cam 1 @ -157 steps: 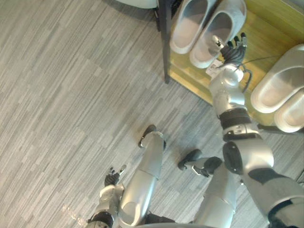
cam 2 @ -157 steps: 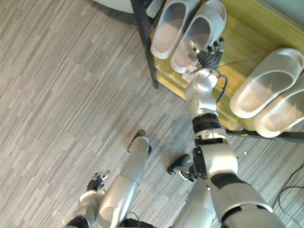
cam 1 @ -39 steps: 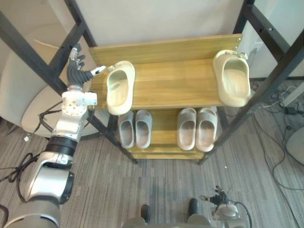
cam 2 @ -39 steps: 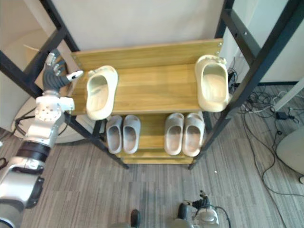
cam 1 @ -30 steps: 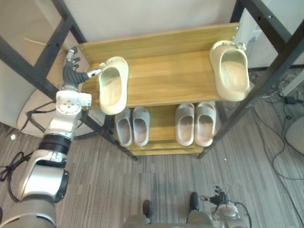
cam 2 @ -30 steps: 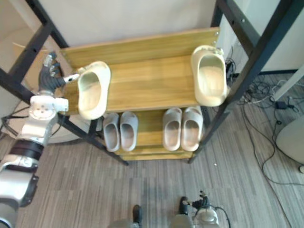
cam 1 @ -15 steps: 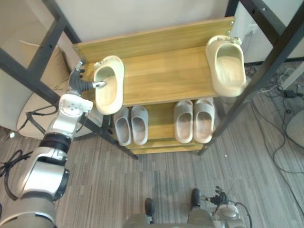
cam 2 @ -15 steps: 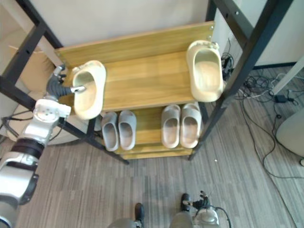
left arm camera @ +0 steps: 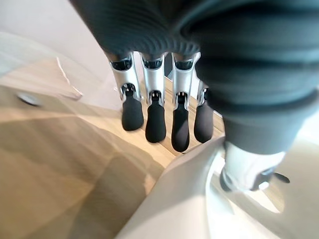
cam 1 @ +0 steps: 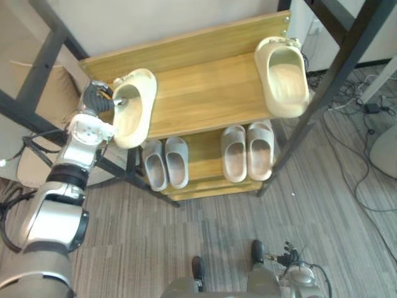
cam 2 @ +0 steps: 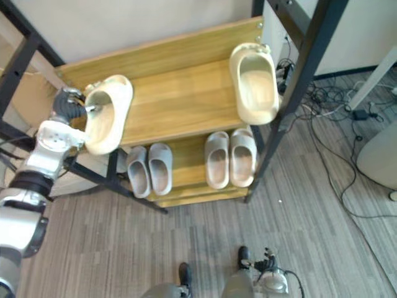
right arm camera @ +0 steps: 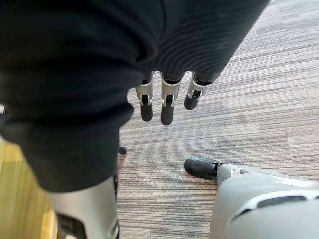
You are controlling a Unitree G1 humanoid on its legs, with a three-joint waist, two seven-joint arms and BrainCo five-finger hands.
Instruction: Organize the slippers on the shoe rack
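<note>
Spanning the space ahead of the left hand [cam 1: 92,100], the shoe rack [cam 1: 205,93] is seen with a wooden top shelf. A cream slipper [cam 1: 133,110] at the shelf's near end is pinched by that hand: the fingers [left arm camera: 155,124] are curled against the outside of its side wall, and the thumb [left arm camera: 246,175] is hooked inside. A second cream slipper [cam 1: 282,81] is set well apart from the hand, at the far end. Two grey pairs [cam 1: 165,162] are lined up on the lower shelf [cam 1: 205,158], below the hand. The right hand [right arm camera: 167,112] is hung over the floor [cam 1: 347,205], fingers relaxed, nothing held.
</note>
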